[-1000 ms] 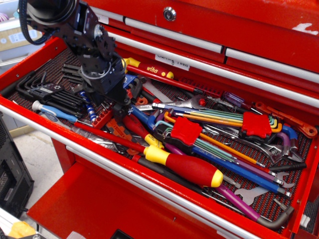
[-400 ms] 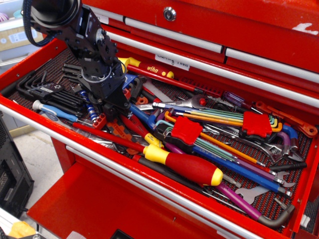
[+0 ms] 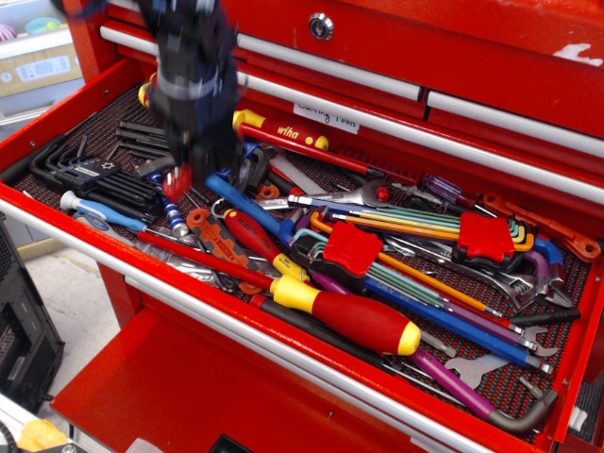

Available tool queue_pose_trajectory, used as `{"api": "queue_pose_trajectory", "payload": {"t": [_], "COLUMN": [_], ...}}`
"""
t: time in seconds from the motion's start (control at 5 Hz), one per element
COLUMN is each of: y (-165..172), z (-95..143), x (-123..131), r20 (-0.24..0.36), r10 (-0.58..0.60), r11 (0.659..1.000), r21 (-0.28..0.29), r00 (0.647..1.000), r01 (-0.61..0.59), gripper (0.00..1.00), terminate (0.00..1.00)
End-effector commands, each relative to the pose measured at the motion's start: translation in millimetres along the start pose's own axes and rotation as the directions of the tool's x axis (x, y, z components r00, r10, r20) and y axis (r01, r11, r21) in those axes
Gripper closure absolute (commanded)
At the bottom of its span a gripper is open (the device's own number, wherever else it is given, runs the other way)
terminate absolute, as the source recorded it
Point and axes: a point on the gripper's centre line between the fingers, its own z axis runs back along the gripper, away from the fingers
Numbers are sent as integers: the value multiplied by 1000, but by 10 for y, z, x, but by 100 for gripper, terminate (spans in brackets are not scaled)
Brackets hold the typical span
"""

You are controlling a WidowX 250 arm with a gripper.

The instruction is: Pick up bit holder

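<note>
My gripper [image 3: 192, 166] is motion-blurred above the left part of the open red tool drawer [image 3: 236, 330]. A small red piece with silver tips, the bit holder [image 3: 176, 180], hangs at the gripper's lower end, lifted off the tools below. The jaws look shut on it, though blur hides the exact contact. The spot in the drawer just below it shows an orange-handled tool [image 3: 206, 229] and a blue bit driver [image 3: 173, 215].
The drawer is crowded: a large red-and-yellow screwdriver [image 3: 344, 316], two red clips with coloured hex keys [image 3: 352, 247] [image 3: 486, 236], black hex keys [image 3: 94, 175] at left, a slim red screwdriver [image 3: 283, 134] at the back. The cabinet's closed drawers [image 3: 425, 57] rise behind.
The gripper has risen and shifted up-left from the tool pile, and the bit holder has left its place among the tools and gone up with it.
</note>
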Motion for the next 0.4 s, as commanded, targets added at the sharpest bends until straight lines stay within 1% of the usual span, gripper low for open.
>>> {"api": "queue_pose_trajectory", "payload": {"t": [0.0, 0.2], "y": [230, 248], "z": [849, 1045], "x": [112, 126], "r20": [38, 6], "r10": [-11, -53], "r11": [992, 988], "r21": [126, 145], "r00": [999, 999], "r01": [6, 52], "gripper": [100, 100], "terminate": [0, 100]}}
